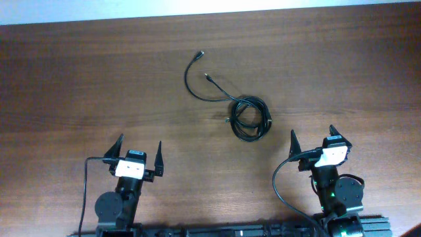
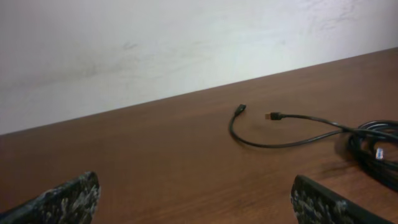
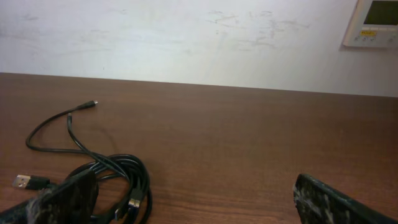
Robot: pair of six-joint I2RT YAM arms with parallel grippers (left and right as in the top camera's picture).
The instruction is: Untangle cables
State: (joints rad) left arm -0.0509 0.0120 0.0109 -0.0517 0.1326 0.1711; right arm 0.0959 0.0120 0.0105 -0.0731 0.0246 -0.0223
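- In the left wrist view, the right edge cuts off the coil of the cables [image 2: 373,146]; only its left arc shows.
- In the right wrist view, the coil's lower part runs off the bottom edge, and one of the fingers [image 3: 62,199] of the right gripper [image 3: 193,186] covers its left side.
- From overhead, the plug ends are too small to tell their type.
- The left gripper [image 2: 193,186] shows only its fingertips [image 2: 65,202]; the bottom edge cuts off the rest.
- A wall panel [image 3: 373,22] is cropped at the top right corner, and its display is too small to read.

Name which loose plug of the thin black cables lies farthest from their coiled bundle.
The small dark plug ending the arcing black strand; the second free plug, inside that arc, sits nearer the coil.
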